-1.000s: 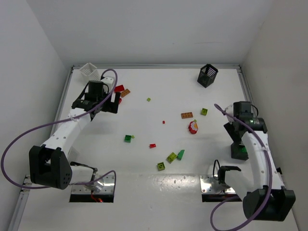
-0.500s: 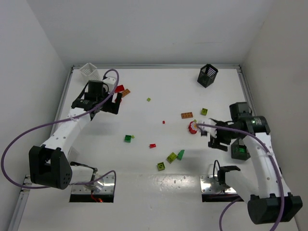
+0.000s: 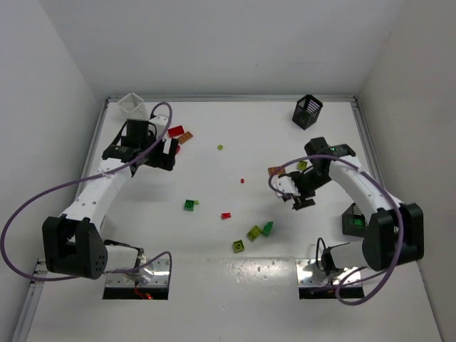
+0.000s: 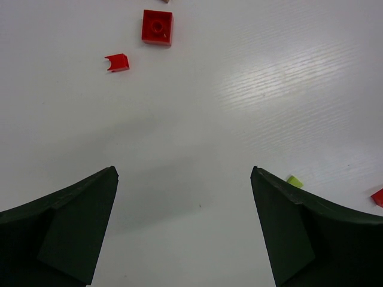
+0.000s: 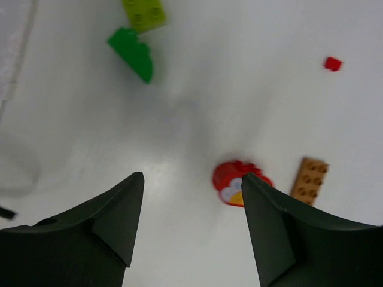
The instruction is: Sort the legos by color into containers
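Note:
Legos lie scattered on the white table: red [image 3: 175, 131] and orange-brown [image 3: 185, 137] ones by my left gripper [image 3: 168, 152], a green one [image 3: 189, 204], a red one [image 3: 226, 214], yellow-green [image 3: 254, 233] and green [image 3: 267, 229] ones near the middle. My right gripper [image 3: 291, 191] is open, well above the table near a round red piece [image 5: 233, 181] that lies beside its right finger [image 5: 269, 209]. An orange-brown plate [image 5: 310, 178] lies next to it. My left gripper [image 4: 184, 171] is open over bare table, with a red brick [image 4: 157, 27] ahead.
A white basket [image 3: 132, 105] stands at the back left, a black basket [image 3: 307, 111] at the back right, and another black basket [image 3: 354, 221] with green inside at the right. Metal base plates [image 3: 139, 271] lie at the near edge.
My right arm swung from the black basket at the right to the middle, coming down near the round red piece. My left gripper barely moved.

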`<act>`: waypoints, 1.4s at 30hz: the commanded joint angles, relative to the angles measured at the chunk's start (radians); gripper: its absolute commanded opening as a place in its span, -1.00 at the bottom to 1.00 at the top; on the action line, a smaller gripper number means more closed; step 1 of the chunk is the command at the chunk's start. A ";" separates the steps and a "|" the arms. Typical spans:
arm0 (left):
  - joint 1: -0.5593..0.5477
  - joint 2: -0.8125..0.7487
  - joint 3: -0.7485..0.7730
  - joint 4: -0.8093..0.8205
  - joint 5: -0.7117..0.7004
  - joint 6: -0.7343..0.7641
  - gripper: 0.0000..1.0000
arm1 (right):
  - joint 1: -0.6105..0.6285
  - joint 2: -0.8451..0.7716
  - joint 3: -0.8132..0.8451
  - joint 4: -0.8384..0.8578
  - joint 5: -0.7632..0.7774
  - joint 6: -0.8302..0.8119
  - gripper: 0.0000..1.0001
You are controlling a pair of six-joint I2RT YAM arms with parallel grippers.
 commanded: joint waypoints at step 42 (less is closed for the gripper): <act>0.120 0.085 0.018 -0.044 -0.024 0.069 0.99 | 0.469 0.319 -0.109 0.349 0.114 0.032 -0.35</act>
